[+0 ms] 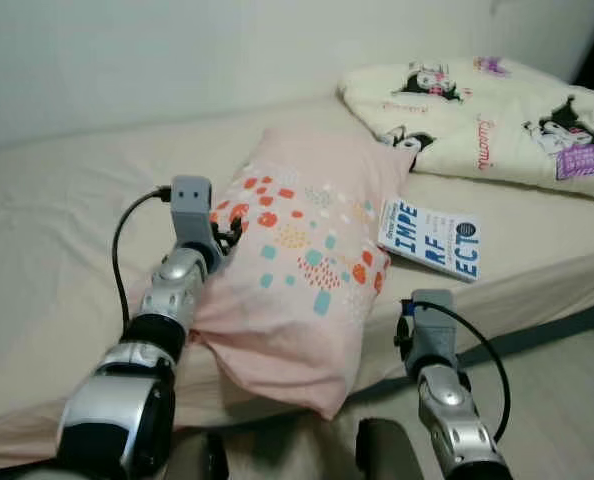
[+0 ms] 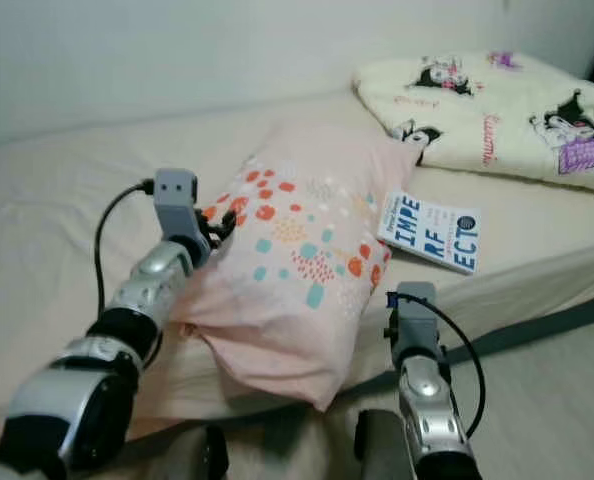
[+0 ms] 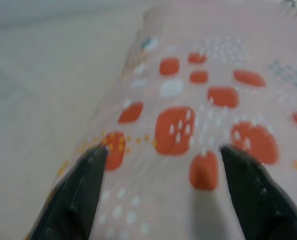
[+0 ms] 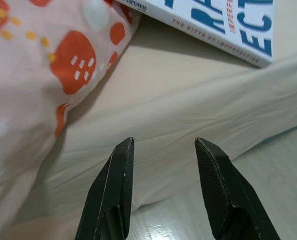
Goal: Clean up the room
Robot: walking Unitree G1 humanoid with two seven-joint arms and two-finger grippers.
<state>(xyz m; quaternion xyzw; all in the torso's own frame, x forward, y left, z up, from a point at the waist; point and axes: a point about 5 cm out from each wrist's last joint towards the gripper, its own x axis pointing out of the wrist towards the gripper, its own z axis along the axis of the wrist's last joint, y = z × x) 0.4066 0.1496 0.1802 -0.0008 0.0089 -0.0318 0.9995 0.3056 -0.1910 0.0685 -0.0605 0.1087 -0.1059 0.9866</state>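
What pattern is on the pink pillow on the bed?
The pink pillow has orange, teal and white blotches with small dots, clearest in the left eye view.

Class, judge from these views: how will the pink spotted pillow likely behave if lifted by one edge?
The pillow looks soft and puffy, so it would probably sag. Its corner already droops over the bed edge. It seems light for its bulk.

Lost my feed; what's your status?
Left end effector open over pillow. Right end effector open at bed edge. Book beside pillow.
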